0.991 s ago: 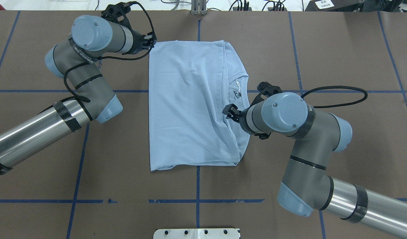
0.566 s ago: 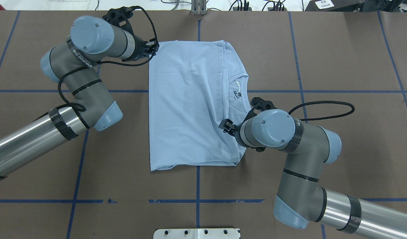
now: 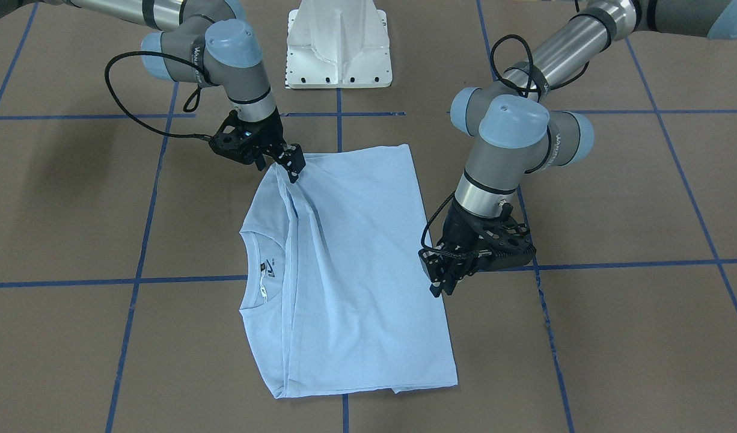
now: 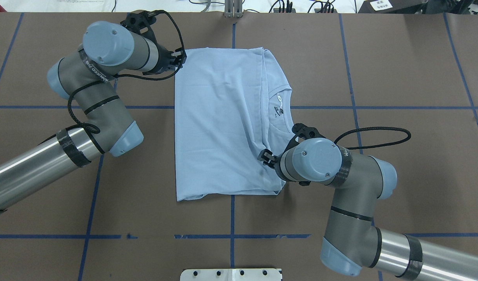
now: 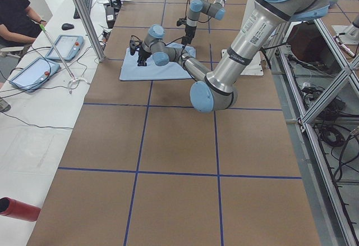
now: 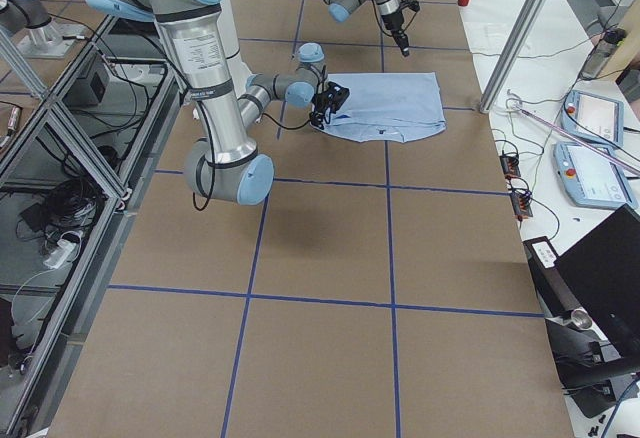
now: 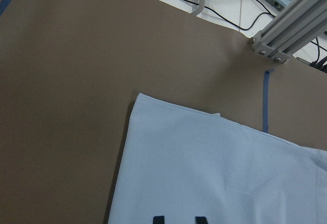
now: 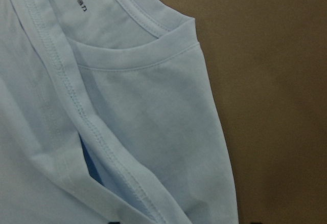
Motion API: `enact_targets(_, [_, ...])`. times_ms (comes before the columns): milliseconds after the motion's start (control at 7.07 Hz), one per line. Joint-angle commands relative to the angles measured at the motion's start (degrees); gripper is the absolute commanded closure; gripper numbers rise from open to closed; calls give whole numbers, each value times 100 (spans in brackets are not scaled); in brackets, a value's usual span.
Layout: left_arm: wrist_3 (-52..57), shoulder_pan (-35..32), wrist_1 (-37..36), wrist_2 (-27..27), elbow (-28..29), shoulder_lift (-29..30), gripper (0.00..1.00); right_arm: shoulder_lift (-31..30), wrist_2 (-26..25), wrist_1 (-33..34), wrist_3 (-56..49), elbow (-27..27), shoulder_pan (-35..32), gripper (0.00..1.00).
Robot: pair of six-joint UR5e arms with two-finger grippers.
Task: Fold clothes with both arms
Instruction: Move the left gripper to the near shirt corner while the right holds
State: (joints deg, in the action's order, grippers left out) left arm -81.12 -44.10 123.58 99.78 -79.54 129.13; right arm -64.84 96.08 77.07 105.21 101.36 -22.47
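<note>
Shirt: the T-shirt [image 4: 219, 125] lies flat on the desk [image 4: 399, 58] between the two arms, with its collar [image 3: 248, 270] toward the robot's right.
Done: one fold, it seems. The lower half lies over the chest, and its stitched hem runs just beside the collar. No sleeves show.
Left to do: by my judgement at least one more fold, near side over far side or the reverse, to make a small packet.
Left pincer [image 3: 440, 282]: slightly open, over the folded edge toward the far corner, holding nothing.
Right pincer [image 3: 291, 167]: spread, low over the hem and shoulder at the near corner, holding nothing. Whether it touches the cloth, I cannot tell.
Stage: about halfway, with the next grasp not yet taken.
</note>
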Motion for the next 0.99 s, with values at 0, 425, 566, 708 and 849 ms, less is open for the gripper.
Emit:
enact_targets(0, [0,6,0,7,0,-11,68,-38,24,9,-9,-20,23,13])
enact_targets(425, [0,6,0,-2,0,-20,68,-90,33,9,0,-20,102,29])
enact_targets(566, [0,6,0,-2,0,-20,68,-99,33,9,87,-20,111,64])
enact_targets(708, [0,-2,0,-2,0,-20,68,-99,33,9,131,-2,103,83])
enact_targets(849, [0,-2,0,-2,0,-20,68,-99,42,9,141,15,111,100])
